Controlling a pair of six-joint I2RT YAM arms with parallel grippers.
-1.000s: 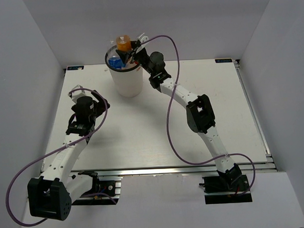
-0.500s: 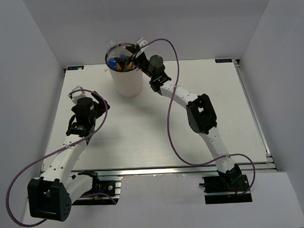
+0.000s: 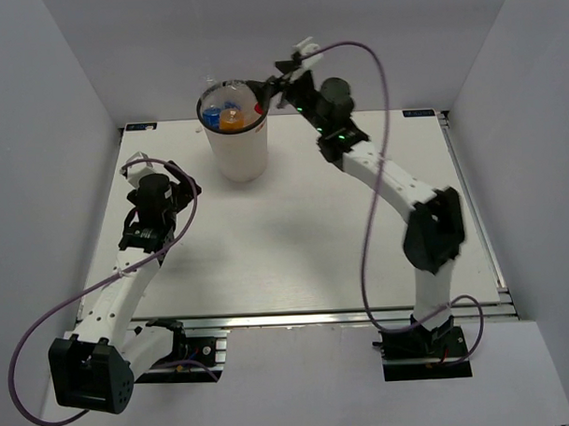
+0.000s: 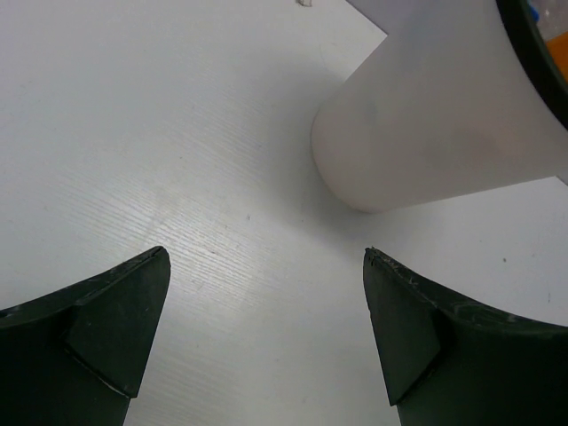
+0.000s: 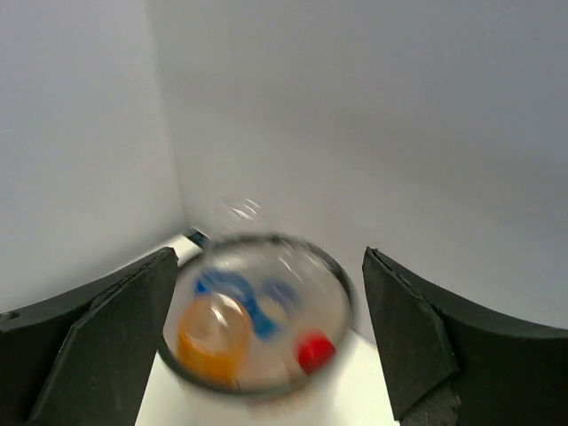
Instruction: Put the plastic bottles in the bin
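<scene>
Entry: plastic bottles (image 3: 230, 117), inside the bin (image 3: 238, 157). Right gripper (image 3: 273, 86) is nearer, just right of its rim, jaws wide, empty. Left gripper (image 4: 264, 259) is spread too (I see nothing held), farther off.

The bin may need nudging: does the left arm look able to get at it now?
Probably yes. The left gripper stands open facing the bin, only bare table between them; the right gripper is up by its rim.
</scene>
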